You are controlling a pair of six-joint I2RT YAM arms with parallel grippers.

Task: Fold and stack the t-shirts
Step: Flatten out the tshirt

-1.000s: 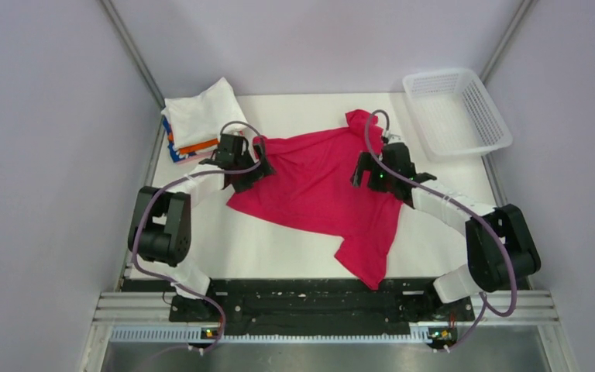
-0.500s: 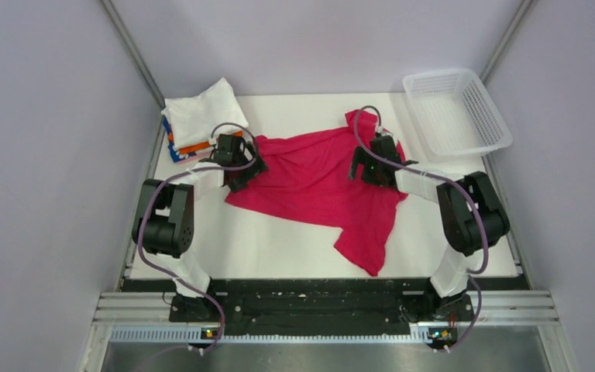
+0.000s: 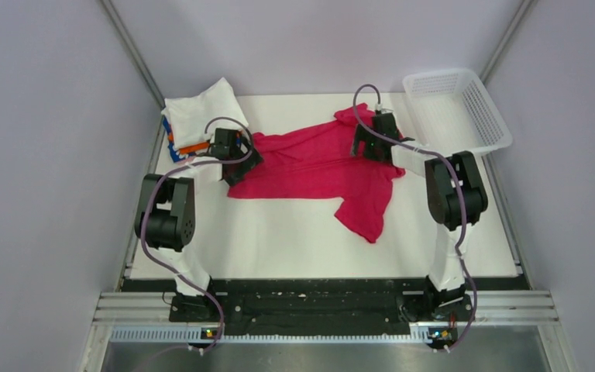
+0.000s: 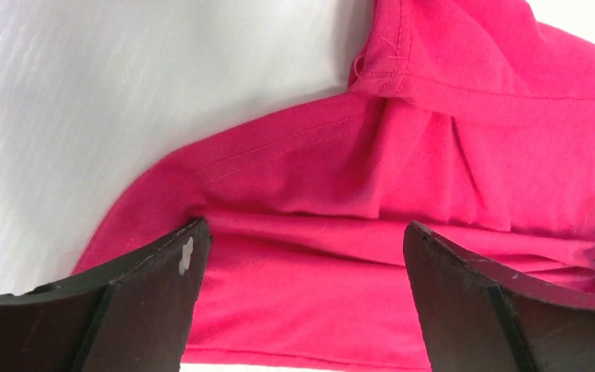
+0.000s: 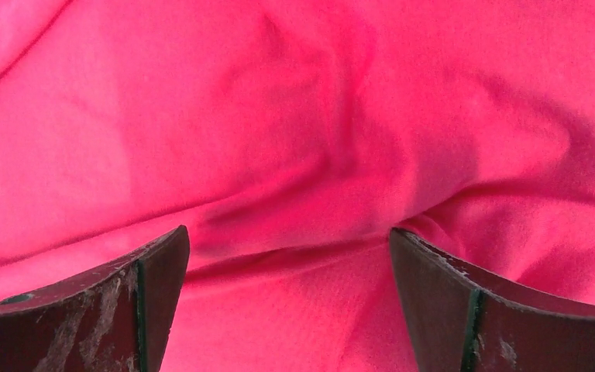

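Shirt: a crimson-pink t-shirt (image 3: 310,164) of soft, matte knit cloth lies unfolded and rumpled across the far half of the table, stretched as a wide band between the two grippers.
Shape: a creased strip from left to right, with one loose flap drooping toward the near right.
Texture up close: the left wrist view shows a stitched hem, a doubled seam line and shallow folds. The right wrist view is filled with smooth pink cloth in soft ridges.
Left gripper: the left gripper (image 3: 245,161) sits at the shirt's left end. Its dark, scuffed fingers (image 4: 151,298) are spread wide, with cloth lying between them and nothing pinched.
Right gripper: the right gripper (image 3: 373,149) sits on the shirt's far right part, fingers (image 5: 441,302) likewise spread wide over a fold.
Other shirts: a folded stack (image 3: 199,118) rests at the far left corner, just beside the left gripper. It has white cloth on top, with orange and blue edges showing beneath.
Table: the white table (image 3: 279,240) is flat and matte.
Basket: a white plastic mesh basket (image 3: 486,116), rectangular with open lattice walls, stands at the far right corner, apart from the shirt.
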